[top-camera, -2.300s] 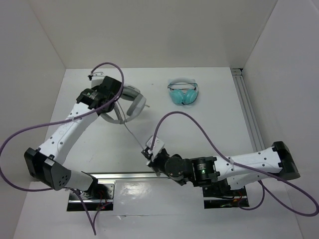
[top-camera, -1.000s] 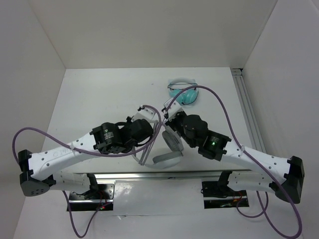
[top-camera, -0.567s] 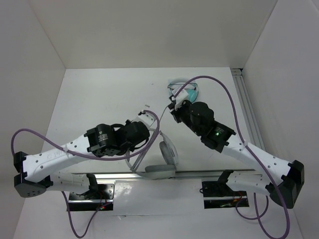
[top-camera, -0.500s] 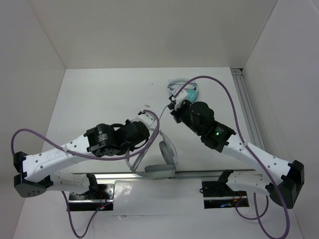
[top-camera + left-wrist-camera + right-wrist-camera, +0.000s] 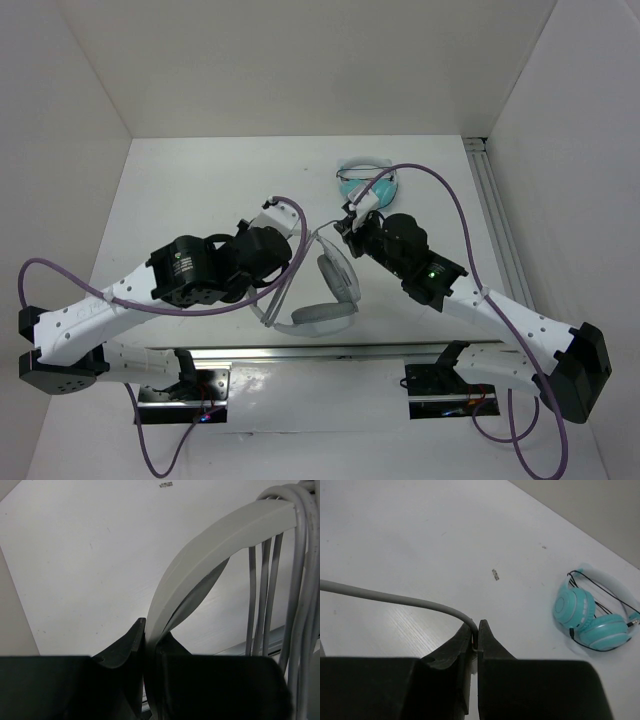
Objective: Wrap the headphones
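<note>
Top view, left arm: the left arm (image 5: 120, 295) runs from the lower left corner up and to the right. Its black wrist ends at mid-frame, against the headphones (image 5: 335, 275).
Top view, right arm: the right arm (image 5: 500, 312) stretches from the lower right corner up and to the left. Its wrist stops just right of centre, near the teal headphones (image 5: 368, 187).
Top view, headphones: they sit at centre frame between the two wrists, towards the lower edge of the white table (image 5: 200, 180). One ear cup stands on edge; the other lies below it, grey pad showing.
Top view, hidden: the left fingertips are under the wrist, so I cannot tell those jaws from here.
Left wrist view, jaws: the left gripper (image 5: 145, 632) is clamped on the headband (image 5: 210, 545), a black finger on either side, at bottom centre.
Left wrist view, shapes: the headband is a wide, smooth, pale grey arc rising to the upper right. Several turns of thin grey cable (image 5: 272, 590) hang over it at the right edge.
Left wrist view, cut off: the ear cups fall outside the frame.
Right wrist view, jaws: the right gripper (image 5: 475, 634) is pinched together on the cable, which curves away to the left edge and is cut off there.
Right wrist view, surroundings: the teal headphones lie flat at the right, with round glossy cups, a pale band and a thin dark cord. A small speck (image 5: 495, 574) marks the matte table.
</note>
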Controlling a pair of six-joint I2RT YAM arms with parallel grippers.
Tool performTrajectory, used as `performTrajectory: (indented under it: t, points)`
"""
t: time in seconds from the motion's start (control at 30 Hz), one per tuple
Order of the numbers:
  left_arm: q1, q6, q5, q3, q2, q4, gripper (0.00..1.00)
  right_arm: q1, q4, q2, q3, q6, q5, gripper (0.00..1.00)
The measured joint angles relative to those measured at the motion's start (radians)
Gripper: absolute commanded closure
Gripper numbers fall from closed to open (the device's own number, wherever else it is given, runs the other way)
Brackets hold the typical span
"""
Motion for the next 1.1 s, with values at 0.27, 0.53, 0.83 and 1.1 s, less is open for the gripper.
performTrajectory:
  t: [0.27, 0.53, 0.83, 1.1]
  points:
    - [0.0, 0.003, -0.029, -0.042, -0.087, 0.035, 1.0, -0.087, 0.091, -0.023, -0.034, 0.077, -0.315, 0.86]
    - [-0.001, 0.104, -0.045, -0.193, -0.24, 0.228, 1.0, -0.089, 0.11, -0.015, -0.032, 0.107, -0.55, 0.74]
    - [-0.004, 0.195, -0.038, -0.262, -0.201, 0.379, 1.0, -0.116, 0.067, -0.04, -0.034, 0.096, -0.417, 0.16]
    - [-0.005, 0.222, -0.053, -0.285, -0.189, 0.468, 1.0, -0.119, 0.042, -0.156, -0.044, 0.106, -0.077, 0.0]
